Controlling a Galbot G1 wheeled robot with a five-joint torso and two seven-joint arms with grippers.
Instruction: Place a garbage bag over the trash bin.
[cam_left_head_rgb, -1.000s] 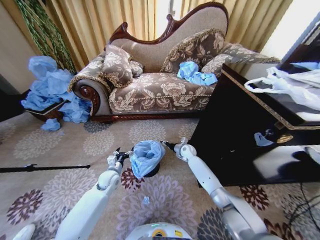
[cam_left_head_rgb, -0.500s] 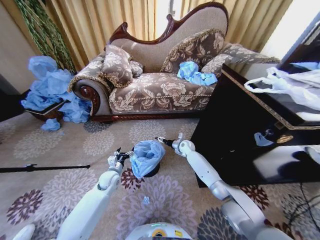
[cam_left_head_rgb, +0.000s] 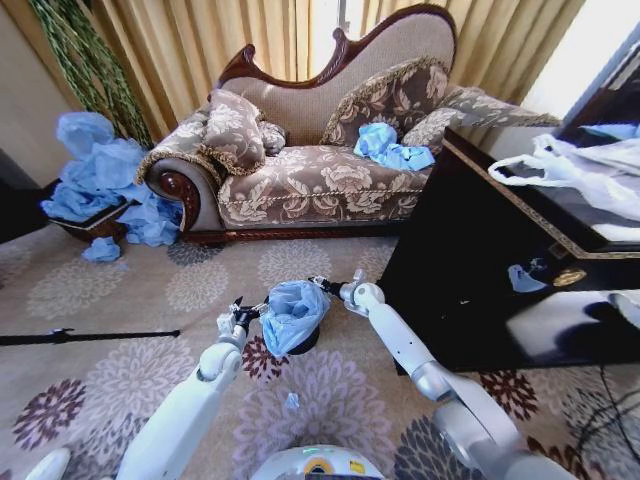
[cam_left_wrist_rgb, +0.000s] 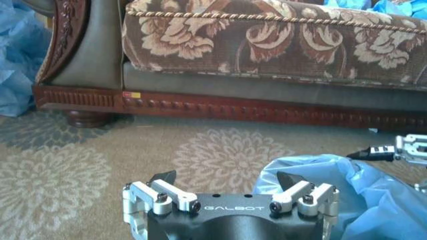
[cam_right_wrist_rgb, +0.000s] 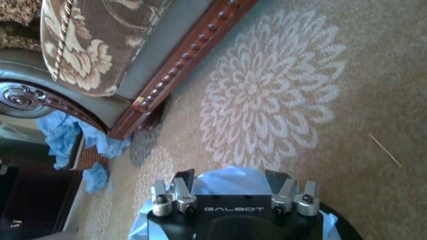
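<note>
The garbage bag (cam_left_head_rgb: 293, 312) is light blue, thin and wrinkly. It sits puffed up over the trash bin (cam_left_head_rgb: 305, 343). The bin is small and black, standing on the flowery carpet, mostly covered.

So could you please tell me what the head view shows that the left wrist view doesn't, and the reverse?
Only the head view shows the bin peeking out dark under the bag, and both arms. Only the left wrist view shows the left end effector up close, open and empty beside the bag. Both share the bag, sofa, carpet and right end effector at the bag's far edge.
</note>
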